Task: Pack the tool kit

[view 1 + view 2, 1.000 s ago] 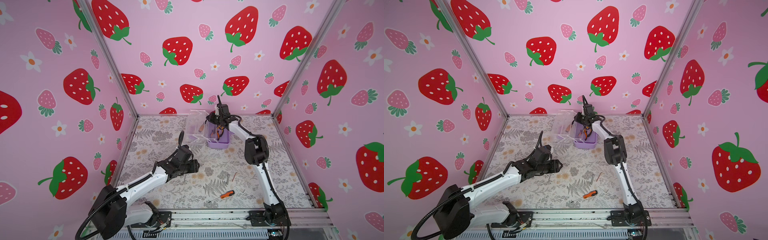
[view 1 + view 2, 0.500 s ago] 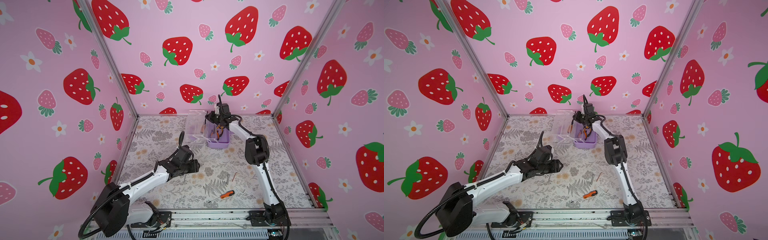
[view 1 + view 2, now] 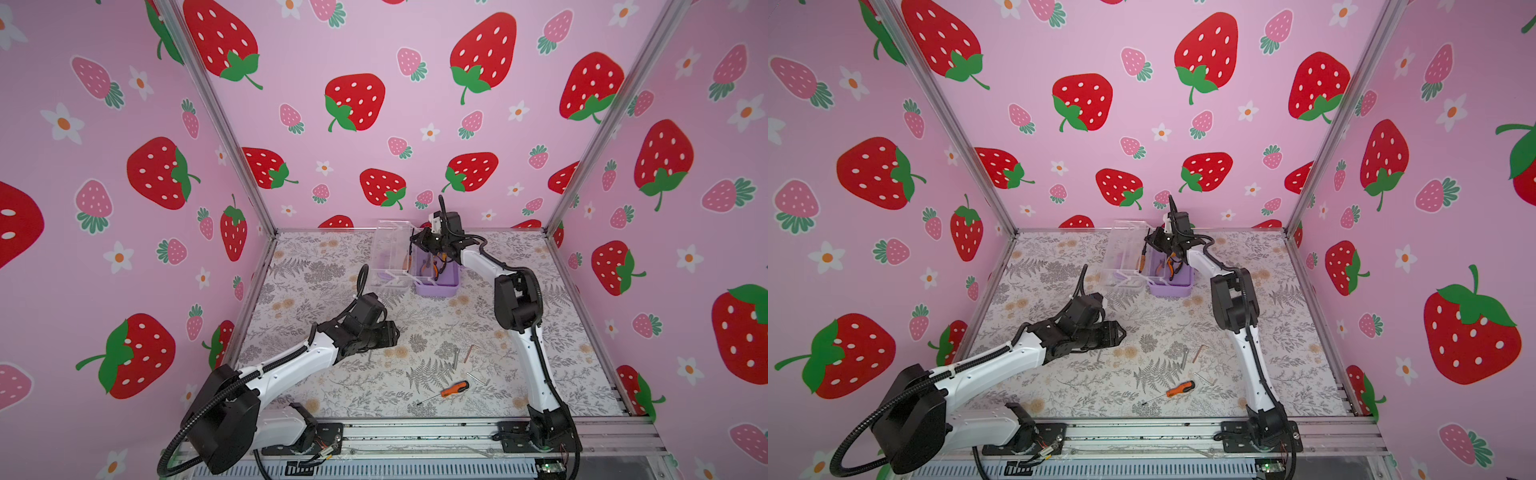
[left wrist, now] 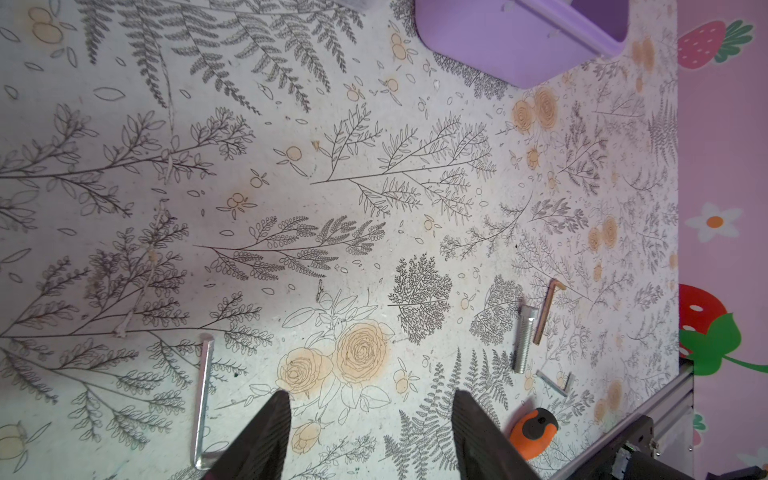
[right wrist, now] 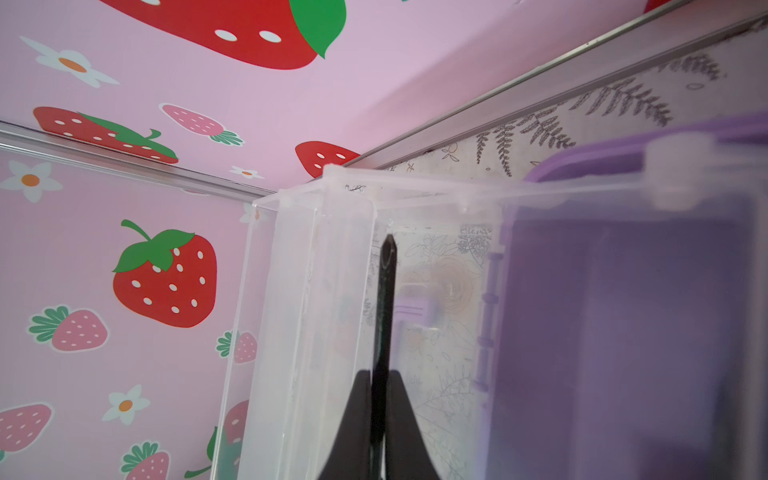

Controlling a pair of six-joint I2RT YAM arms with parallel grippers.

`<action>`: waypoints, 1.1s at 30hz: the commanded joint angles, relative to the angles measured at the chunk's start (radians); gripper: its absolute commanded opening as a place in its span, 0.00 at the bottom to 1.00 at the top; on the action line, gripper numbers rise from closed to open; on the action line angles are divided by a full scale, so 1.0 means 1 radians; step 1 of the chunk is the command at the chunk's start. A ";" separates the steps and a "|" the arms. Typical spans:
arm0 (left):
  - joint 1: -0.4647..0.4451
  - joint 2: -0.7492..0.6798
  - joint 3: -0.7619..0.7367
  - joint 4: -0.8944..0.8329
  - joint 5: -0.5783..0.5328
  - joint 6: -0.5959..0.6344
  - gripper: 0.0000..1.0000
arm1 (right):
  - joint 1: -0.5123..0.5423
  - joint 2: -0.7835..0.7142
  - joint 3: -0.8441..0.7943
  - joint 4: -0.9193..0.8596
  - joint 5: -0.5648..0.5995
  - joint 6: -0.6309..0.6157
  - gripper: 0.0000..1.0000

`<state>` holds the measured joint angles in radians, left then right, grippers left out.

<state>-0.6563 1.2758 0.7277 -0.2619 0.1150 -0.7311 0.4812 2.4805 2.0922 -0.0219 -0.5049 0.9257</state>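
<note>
The tool kit's lilac box [image 3: 441, 287] stands at the back of the table, its clear lid [image 3: 390, 253] swung open to the left. Orange-handled pliers [image 3: 434, 266] lie inside. My right gripper [image 3: 417, 242] hangs over the box's left edge, shut on the black shaft [image 5: 387, 270] of a screwdriver whose orange handle [image 3: 1143, 262] hangs down by the lid. My left gripper [image 4: 370, 415] is open and empty, low over the table's middle [image 3: 392, 332]. A second orange-handled screwdriver [image 3: 454, 389] lies near the front.
A silver hex key [image 4: 202, 395] lies just beside my left gripper's finger [image 4: 266, 436]. A threaded rod [image 4: 524, 338], a copper hex key [image 4: 546, 311] and a small hex key [image 4: 555, 382] lie near the loose screwdriver's handle [image 4: 534, 432]. Pink walls enclose the table.
My right gripper's jaws have closed a little tighter on the screwdriver shaft. Both arms have hardly moved.
</note>
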 commanded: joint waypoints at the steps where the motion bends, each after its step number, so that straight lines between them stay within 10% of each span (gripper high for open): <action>1: 0.003 -0.018 -0.008 0.007 0.003 -0.011 0.65 | 0.013 -0.026 -0.050 -0.080 -0.047 -0.032 0.11; 8: 0.003 -0.019 -0.006 0.001 0.009 -0.013 0.65 | 0.011 -0.061 -0.054 -0.105 -0.013 -0.056 0.34; 22: -0.096 -0.052 0.039 -0.088 -0.095 0.027 0.65 | 0.006 -0.289 -0.155 -0.189 0.117 -0.170 0.35; 33: -0.254 -0.047 0.068 -0.118 -0.147 0.039 0.57 | 0.005 -0.806 -0.662 -0.256 0.491 -0.392 0.40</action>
<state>-0.8814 1.2388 0.7761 -0.3607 -0.0032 -0.7010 0.4881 1.7794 1.5402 -0.2180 -0.1829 0.6292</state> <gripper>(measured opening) 0.582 0.403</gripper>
